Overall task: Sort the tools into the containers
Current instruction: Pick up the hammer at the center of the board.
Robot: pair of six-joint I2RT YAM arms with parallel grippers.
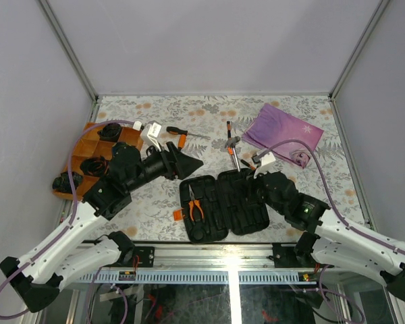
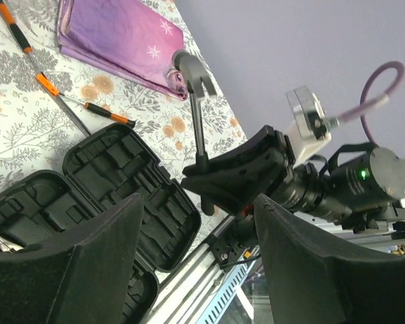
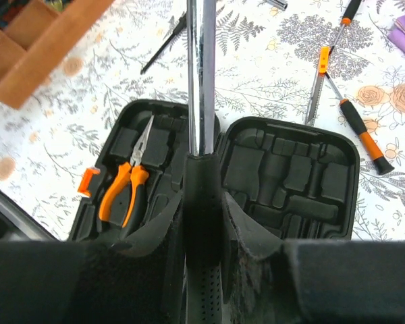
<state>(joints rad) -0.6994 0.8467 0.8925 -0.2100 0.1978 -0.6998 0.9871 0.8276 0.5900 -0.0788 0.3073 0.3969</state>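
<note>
Floral tabletop is bearing the open black case [image 1: 237, 202], where the right gripper [image 3: 202, 202] is clamping the hammer [image 3: 202, 81] by its black handle. Its shaft is running away from the arms, with the steel head pointing toward the far edge. The left gripper [image 1: 189, 162] is hanging with its jaws spread, empty.

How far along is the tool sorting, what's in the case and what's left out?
Done: the pliers lie in a slot of the open case. In hand: the right gripper holds the hammer by its handle, not yet in a slot; the left gripper is open and empty. Left: seating the hammer, then the screwdrivers, which lie loose on the table.
</note>
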